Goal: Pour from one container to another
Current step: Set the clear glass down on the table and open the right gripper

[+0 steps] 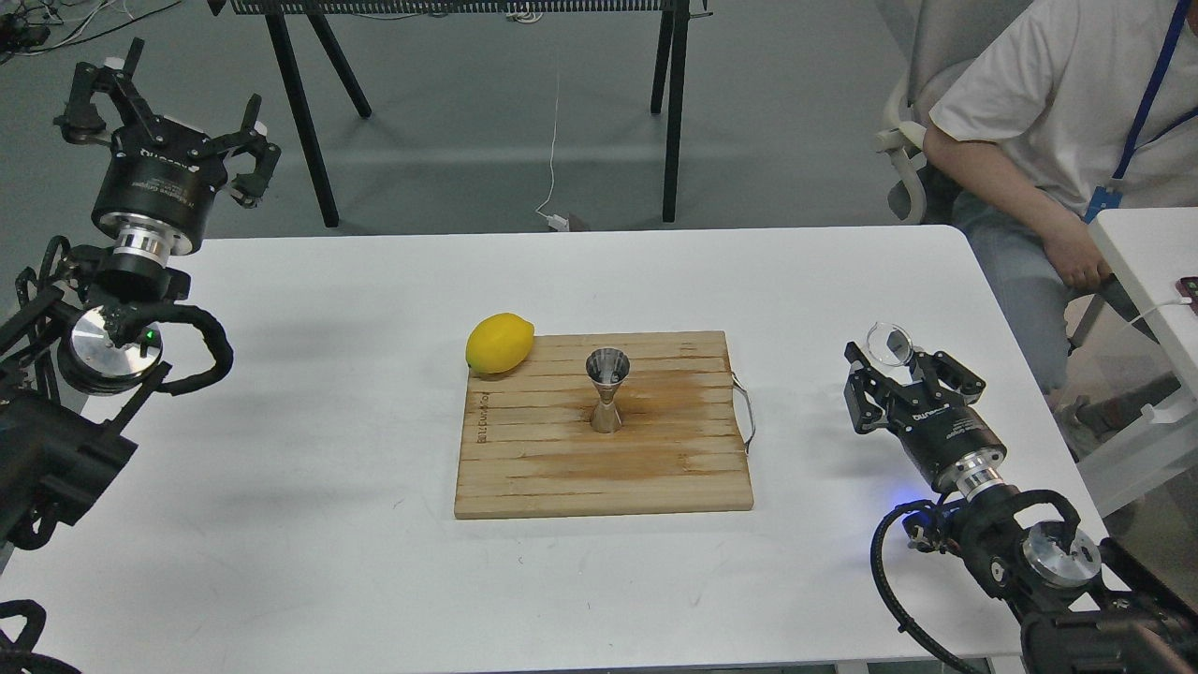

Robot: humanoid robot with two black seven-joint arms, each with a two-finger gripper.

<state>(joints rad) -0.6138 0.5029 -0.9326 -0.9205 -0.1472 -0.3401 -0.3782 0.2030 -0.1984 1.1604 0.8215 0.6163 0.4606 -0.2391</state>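
Observation:
The clear glass cup (890, 344) sits between the fingertips of my right gripper (897, 367), low over the white table's right side, its round rim facing up and toward me. The gripper stays shut on it; whether the cup touches the table I cannot tell. The steel jigger (606, 388) stands upright in the middle of the wooden board (562, 477), well to the left of the cup. My left gripper (168, 101) hangs open and empty, raised beyond the table's far left corner.
A yellow lemon (500, 343) lies at the board's back left corner. The board has a metal handle (746, 407) on its right edge. A seated person (1058, 112) is at the back right. Black stand legs (299, 112) rise behind the table.

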